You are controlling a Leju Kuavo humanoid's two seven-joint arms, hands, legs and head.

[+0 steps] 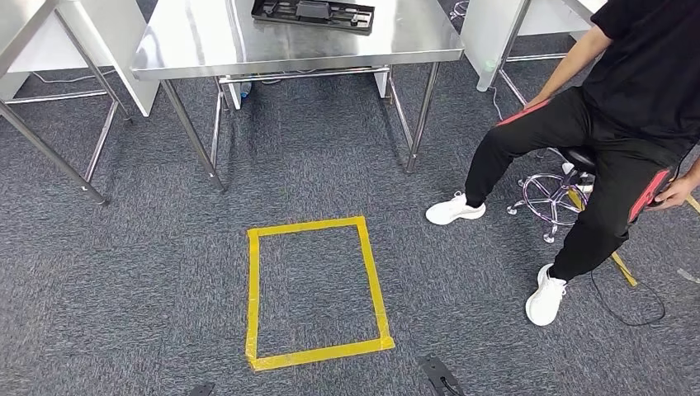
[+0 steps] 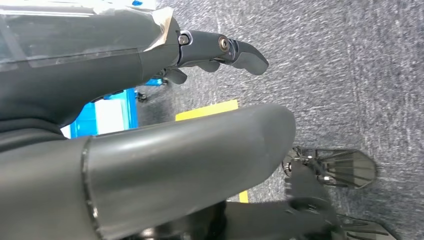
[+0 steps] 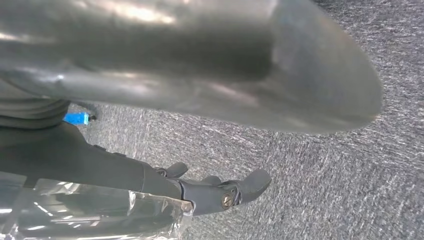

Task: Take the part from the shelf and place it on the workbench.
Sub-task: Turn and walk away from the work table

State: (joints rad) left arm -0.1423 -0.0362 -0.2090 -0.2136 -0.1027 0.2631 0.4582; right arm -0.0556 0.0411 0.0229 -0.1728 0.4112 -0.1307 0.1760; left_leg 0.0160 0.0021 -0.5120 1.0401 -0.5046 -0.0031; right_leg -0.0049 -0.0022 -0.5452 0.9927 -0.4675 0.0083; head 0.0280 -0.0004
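Note:
A flat black part (image 1: pixel 314 15) lies on the far middle of a steel workbench (image 1: pixel 206 45) at the top of the head view. My left hand (image 2: pixel 150 65) hangs over the grey carpet, its fingers (image 2: pixel 235 50) stretched out away from the thick thumb (image 2: pixel 200 160), and it holds nothing. My right hand (image 3: pixel 165 182) also hangs above the carpet, with dark fingers (image 3: pixel 240 187) extended under the thumb (image 3: pixel 225 75) and nothing in its grasp. Both hands are far from the part.
A yellow tape rectangle (image 1: pixel 318 289) marks the carpet before me. A person (image 1: pixel 619 107) in black sits on a stool (image 1: pixel 553 194) at the right, legs bent, feet toward the tape rectangle. Another steel table (image 1: pixel 25 41) stands at the left. A blue object (image 2: pixel 105 112) shows behind my left hand.

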